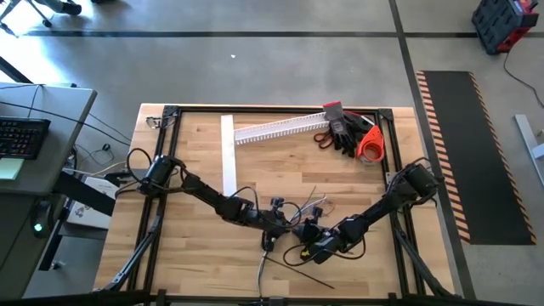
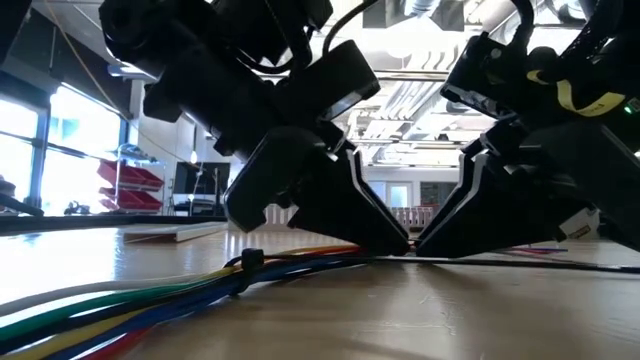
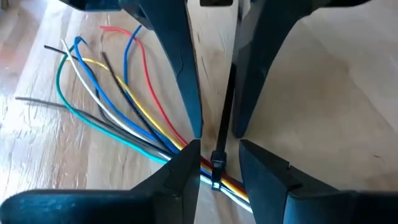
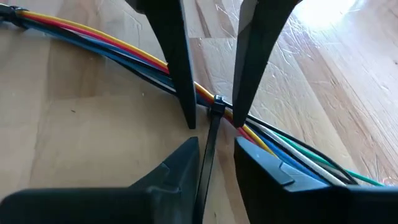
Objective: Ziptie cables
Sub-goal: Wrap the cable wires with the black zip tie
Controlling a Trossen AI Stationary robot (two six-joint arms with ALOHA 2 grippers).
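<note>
The cables (image 3: 118,106), a bundle of coloured wires, lie on the wooden table in the middle (image 1: 302,223) and fan out at one end. A black ziptie circles the bundle, its head (image 3: 217,163) on top. My left gripper (image 3: 219,168) is open and stands over the bundle, one finger on either side of the head. My right gripper (image 4: 216,155) faces it, open, and the ziptie's tail (image 4: 208,155) runs back between its fingers. Another ziptie (image 2: 245,262) binds the bundle farther along. My left gripper's fingertips (image 4: 188,121) come down slanting onto the bundle beside the ziptie's head (image 4: 218,102); I cannot tell whether they touch the wires. My right gripper's fingers (image 4: 180,165) flank the tail with a gap on each side; I cannot tell whether one touches it.
At the far side lie a white slotted channel (image 1: 276,129), a flat white strip (image 1: 227,153), dark gloves (image 1: 344,132) and an orange-red item (image 1: 370,146). The other ziptie's long black tail (image 1: 297,272) lies near the front edge. Black frame rails (image 1: 395,144) border the table.
</note>
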